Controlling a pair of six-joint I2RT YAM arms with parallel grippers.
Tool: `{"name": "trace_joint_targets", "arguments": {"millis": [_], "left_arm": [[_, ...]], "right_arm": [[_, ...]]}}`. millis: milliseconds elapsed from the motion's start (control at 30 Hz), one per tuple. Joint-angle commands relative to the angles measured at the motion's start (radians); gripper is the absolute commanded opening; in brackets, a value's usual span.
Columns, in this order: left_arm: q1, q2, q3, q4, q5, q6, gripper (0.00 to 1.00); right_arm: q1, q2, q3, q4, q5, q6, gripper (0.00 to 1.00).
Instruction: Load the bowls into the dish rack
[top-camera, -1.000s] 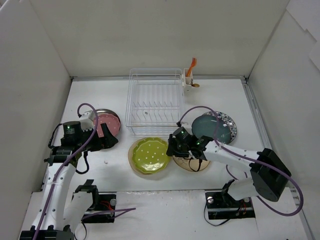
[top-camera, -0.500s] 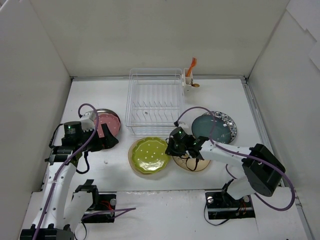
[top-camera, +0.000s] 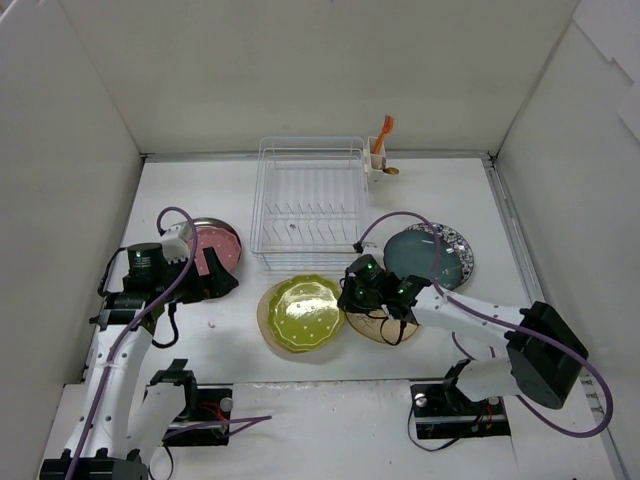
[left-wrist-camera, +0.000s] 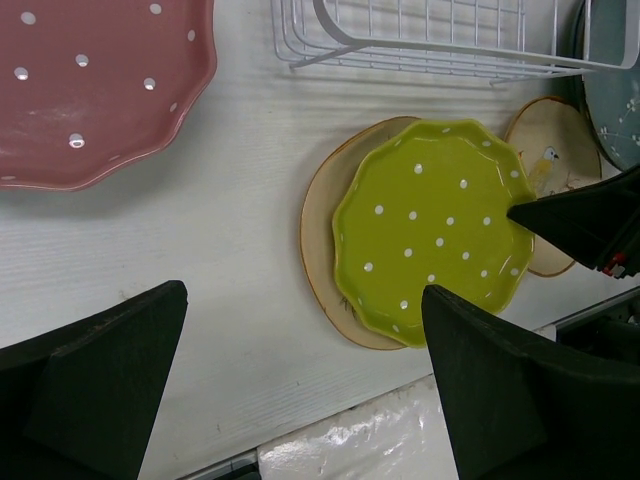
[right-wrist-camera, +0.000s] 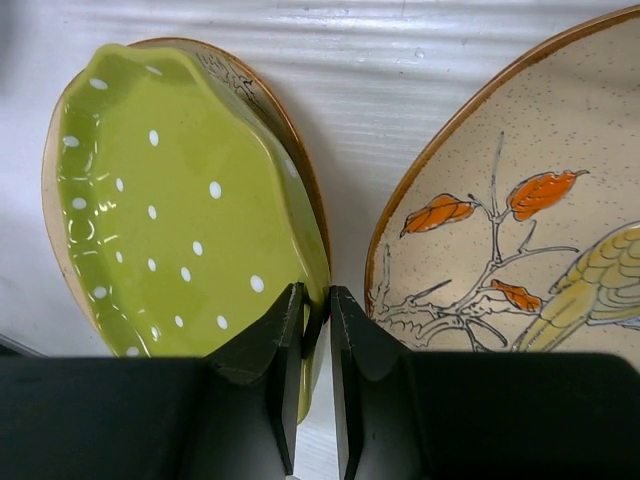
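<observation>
The lime green dotted bowl (top-camera: 298, 312) (right-wrist-camera: 180, 230) (left-wrist-camera: 435, 225) is tilted, its right rim lifted off the cream bowl (left-wrist-camera: 322, 250) beneath it. My right gripper (top-camera: 352, 295) (right-wrist-camera: 317, 320) is shut on that rim. A second cream bowl with a bird print (right-wrist-camera: 530, 230) (top-camera: 392, 327) lies just right of it. The dark teal bowl (top-camera: 425, 257) sits on a grey speckled one (top-camera: 458, 243). The pink dotted bowl (top-camera: 215, 247) (left-wrist-camera: 95, 90) lies at the left, beside my left gripper (top-camera: 215, 278), which is open and empty. The dish rack (top-camera: 308, 203) stands empty at the back.
A white utensil cup with an orange utensil (top-camera: 378, 155) hangs at the rack's right corner. White walls enclose the table on the left, back and right. The rack's front edge (left-wrist-camera: 430, 50) is just beyond the green bowl.
My right gripper has lifted the green bowl's right rim, so the bowl now tilts up off the cream bowl. The left arm has not moved.
</observation>
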Motion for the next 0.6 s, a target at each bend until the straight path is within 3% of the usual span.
{"name": "trace_joint_targets", "arguments": {"millis": [0,333,567], "left_arm": [[0.006,0.004,0.004,0.077,0.044,-0.030,0.99],[0.006,0.012,-0.105,0.191,0.148,-0.122,0.99],[0.006,0.016,-0.137,0.223,0.172,-0.134,0.99]], "right_arm": [[0.010,-0.079,0.066,-0.002,0.004,-0.039,0.00],[-0.010,-0.073,0.118,-0.031,-0.091,-0.030,0.00],[-0.061,-0.076,0.108,0.053,-0.171,-0.007,0.00]]}}
